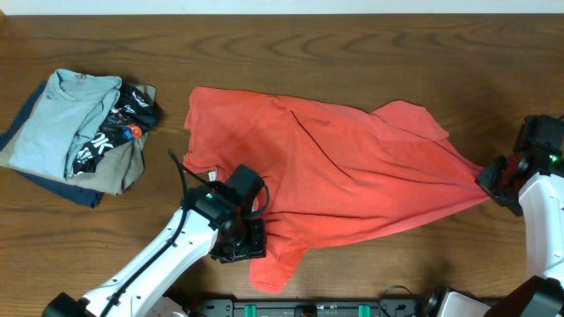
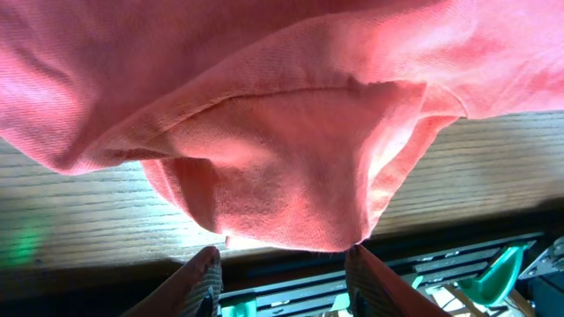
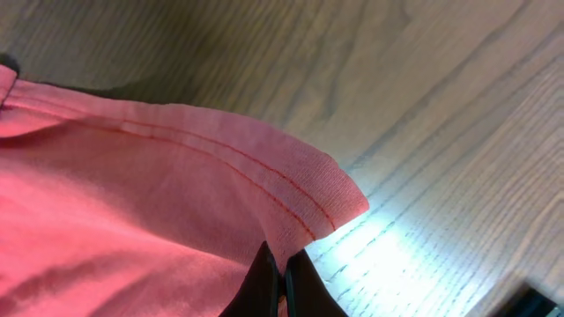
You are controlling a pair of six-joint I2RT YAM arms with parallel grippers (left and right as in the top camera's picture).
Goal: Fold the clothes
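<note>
1. Coral-red T-shirt [image 1: 344, 167] lies spread and wrinkled at the middle of the wooden table [image 1: 352, 44].
2. R gripper [image 1: 490, 180] is clenched on the shirt's hem [image 3: 264, 176] at the right end; cloth is pulled to a point there.
3. L gripper [image 1: 240, 245] is at the shirt's near-left edge, jaws apart, nothing pinched; cloth hangs just at the fingertips [image 2: 207, 269].
4. Pile of folded garments [image 1: 75, 132] lies far left, apart from the shirt.

The shirt [image 1: 352, 167] was matt coral knit cloth, soft and creased, with a fine weave and a double-stitched hem [image 3: 291, 189] plain in the right wrist view. The table [image 1: 352, 53] was brown wood with clear grain and a low sheen that threw back light beside the hem. The pile [image 1: 75, 132] of folded cloth looked matt too, and the left end effector [image 1: 240, 246] had a dull black casing on a smooth white arm [image 1: 150, 269].
</note>
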